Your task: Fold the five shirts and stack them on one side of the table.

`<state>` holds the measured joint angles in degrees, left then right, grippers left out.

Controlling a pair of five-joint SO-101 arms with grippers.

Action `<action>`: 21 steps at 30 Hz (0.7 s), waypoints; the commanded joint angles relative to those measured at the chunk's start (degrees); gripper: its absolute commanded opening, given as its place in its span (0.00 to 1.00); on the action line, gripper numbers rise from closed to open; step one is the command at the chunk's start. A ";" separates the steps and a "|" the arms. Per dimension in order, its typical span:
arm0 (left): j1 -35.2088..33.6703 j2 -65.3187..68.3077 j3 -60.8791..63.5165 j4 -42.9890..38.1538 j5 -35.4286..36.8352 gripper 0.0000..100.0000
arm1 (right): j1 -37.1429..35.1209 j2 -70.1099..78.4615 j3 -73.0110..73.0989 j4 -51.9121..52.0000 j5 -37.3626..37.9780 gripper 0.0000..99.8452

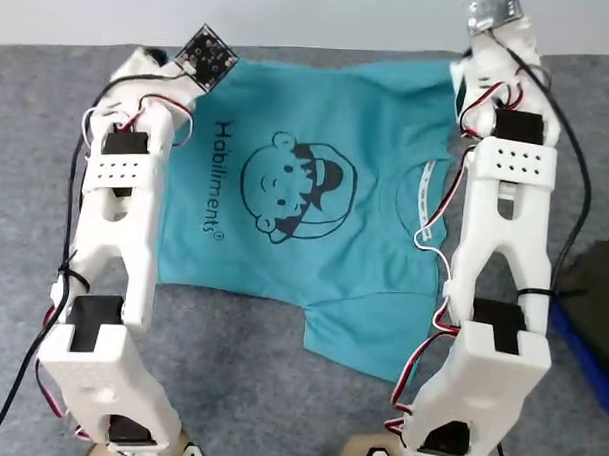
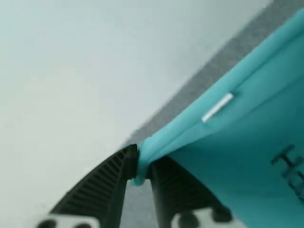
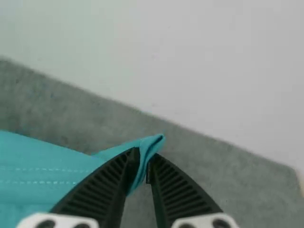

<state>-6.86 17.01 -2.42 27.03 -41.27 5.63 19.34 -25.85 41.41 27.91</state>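
- Where it lies spread across the grey table [image 1: 239, 386], the teal shirt [image 1: 375, 220] reaches from one pincer to the other.
- The left pincer [image 2: 142, 160] is clenched on one far corner of the shirt.
- The right pincer [image 3: 143, 156] grips the opposite far corner.
- A small white tag [image 2: 217, 107] sits on the hem near the left pincer.

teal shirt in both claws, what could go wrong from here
1. The right claw holds only a small tip of the teal shirt; it may slip free.
2. The left claw grips just the edge, so an uneven pull could skew the fold.
3. The near sleeve sticks out and may bunch.
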 commanded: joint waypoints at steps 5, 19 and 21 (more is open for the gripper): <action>-1.23 -4.92 -2.42 19.78 0.18 0.01 | 0.84 -8.92 -0.88 15.78 0.53 0.01; -3.16 -10.11 -2.42 49.32 -16.97 0.01 | -3.03 -16.04 -0.88 49.45 0.26 0.01; -3.52 -9.93 -2.24 50.64 -16.97 0.01 | -3.74 -16.13 -0.88 54.73 0.26 0.01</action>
<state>-9.49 10.33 -2.42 75.38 -57.45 2.90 6.77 -25.85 89.49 28.00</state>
